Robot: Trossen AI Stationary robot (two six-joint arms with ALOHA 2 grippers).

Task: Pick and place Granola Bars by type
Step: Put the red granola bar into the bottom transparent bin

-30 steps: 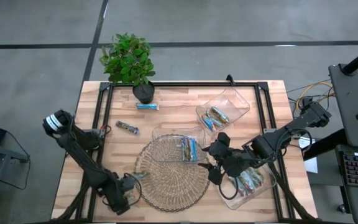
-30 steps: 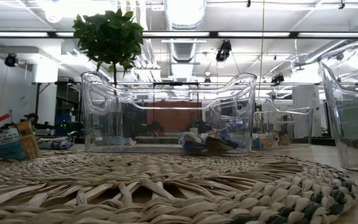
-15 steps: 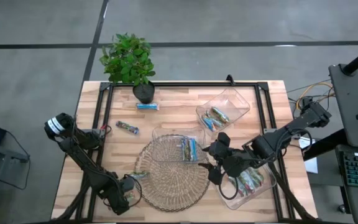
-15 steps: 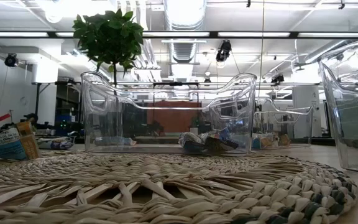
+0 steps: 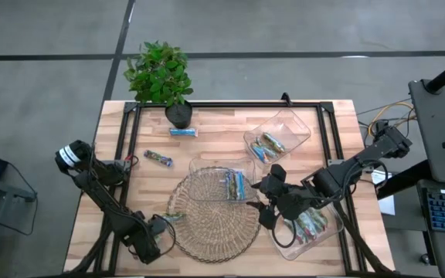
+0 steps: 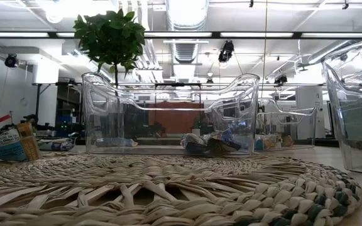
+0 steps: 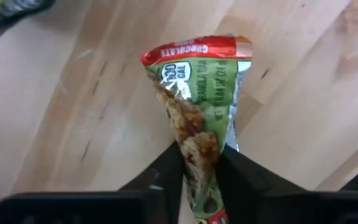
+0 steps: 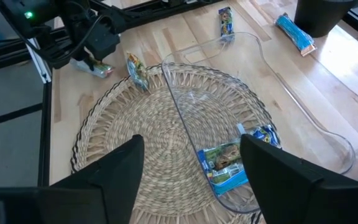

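Observation:
My left gripper (image 7: 199,171) stands at the table's near left, just off the wicker mat (image 5: 215,212), shut on a green granola bar with a red end (image 7: 197,93); the right wrist view shows both the gripper (image 8: 95,53) and the bar (image 8: 99,67). My right gripper (image 8: 191,180) hangs open above the mat's right side (image 5: 265,202), holding nothing. Another bar (image 5: 174,217) rests on the mat's left edge. Two more bars (image 5: 158,158) (image 5: 182,132) lie flat on the wood farther back. My left gripper pinches the green bar's two long sides (image 7: 199,146) between its two fingers (image 7: 166,171), which come steeply from above and lie across the bar. The wrapper is squeezed narrow at the fingers and fans out toward its red end (image 7: 191,50). The bar lies low over the wood.
A clear tray (image 5: 207,166) with bars sits half on the mat's far side. A second tray (image 5: 296,127) stands at the far right and a third (image 5: 323,232) at the near right, both with bars. A potted plant (image 5: 161,77) stands at the far left.
My left arm has sunk a little toward the table beside the mat's near left edge. The right arm has kept still.

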